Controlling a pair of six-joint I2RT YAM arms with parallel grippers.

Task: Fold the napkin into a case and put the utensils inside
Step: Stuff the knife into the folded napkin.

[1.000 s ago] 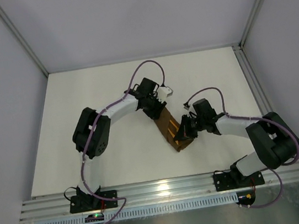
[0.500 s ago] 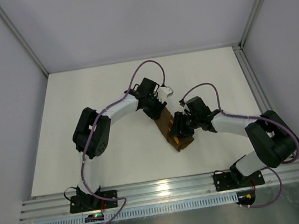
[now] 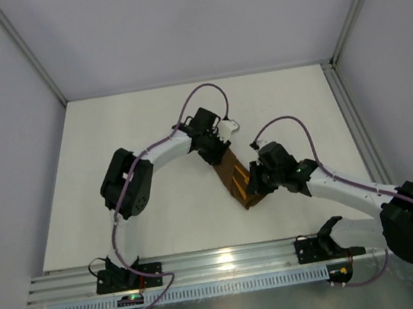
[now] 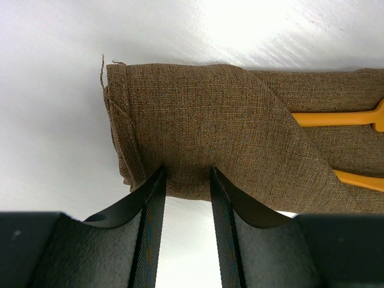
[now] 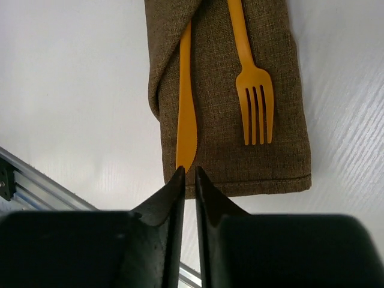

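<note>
The case (image 3: pixel 232 172), a narrow folded pouch of dark brown cloth, lies on the white table between my arms. In the right wrist view the case (image 5: pixel 282 78) holds an orange knife (image 5: pixel 186 120) and an orange fork (image 5: pixel 255 108), blade and tines showing, handles tucked under a diagonal fold. My right gripper (image 5: pixel 187 174) is almost shut, its tips at the knife's point by the case's near end. My left gripper (image 4: pixel 185 177) is open, its fingertips (image 4: pixel 157 180) resting on the far end of the case (image 4: pixel 228 150). Two orange handles (image 4: pixel 336 118) show there.
An aluminium rail (image 3: pixel 222 264) runs along the table's near edge and shows in the right wrist view (image 5: pixel 18 180). Grey enclosure walls with metal posts (image 3: pixel 342 28) stand at the back and sides.
My right arm's elbow has swung out and down to the right, while its gripper stays at the case's near end. The left arm and the case have not moved.
</note>
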